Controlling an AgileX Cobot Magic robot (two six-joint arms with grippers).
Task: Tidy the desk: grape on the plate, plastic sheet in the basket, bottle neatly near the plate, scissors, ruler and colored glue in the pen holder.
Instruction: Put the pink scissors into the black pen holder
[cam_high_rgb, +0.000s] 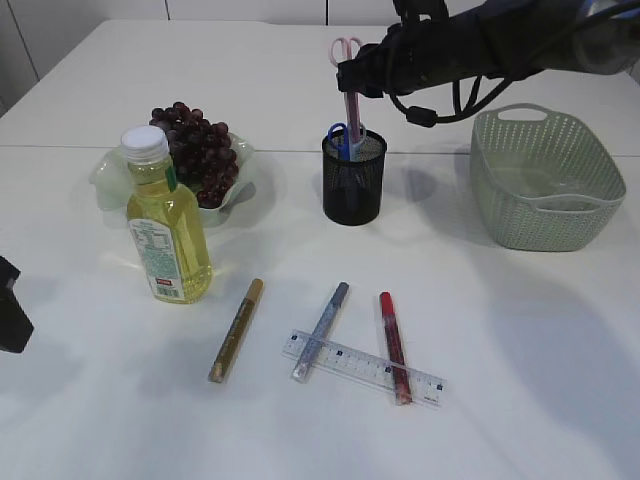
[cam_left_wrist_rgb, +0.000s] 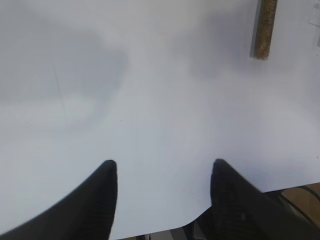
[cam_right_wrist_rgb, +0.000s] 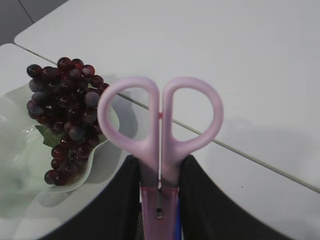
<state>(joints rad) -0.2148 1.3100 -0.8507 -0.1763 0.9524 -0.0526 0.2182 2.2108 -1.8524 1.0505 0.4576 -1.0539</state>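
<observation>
My right gripper (cam_high_rgb: 352, 82) is shut on the pink scissors (cam_high_rgb: 349, 55), holding them upright with the tip down in the black mesh pen holder (cam_high_rgb: 353, 180); the scissors' handles show in the right wrist view (cam_right_wrist_rgb: 160, 117). The dark grapes (cam_high_rgb: 195, 150) lie on the pale green plate (cam_high_rgb: 110, 180). The yellow oil bottle (cam_high_rgb: 168, 220) stands in front of the plate. The clear ruler (cam_high_rgb: 362, 366) lies over the blue glue pen (cam_high_rgb: 320, 330) and the red glue pen (cam_high_rgb: 393, 345); the gold glue pen (cam_high_rgb: 236, 330) lies to the left. My left gripper (cam_left_wrist_rgb: 162, 165) is open and empty over bare table.
A green basket (cam_high_rgb: 545, 175) stands at the right with something clear in its bottom. A blue-handled item (cam_high_rgb: 339, 135) stands in the pen holder. The gold glue pen's end shows in the left wrist view (cam_left_wrist_rgb: 264, 30).
</observation>
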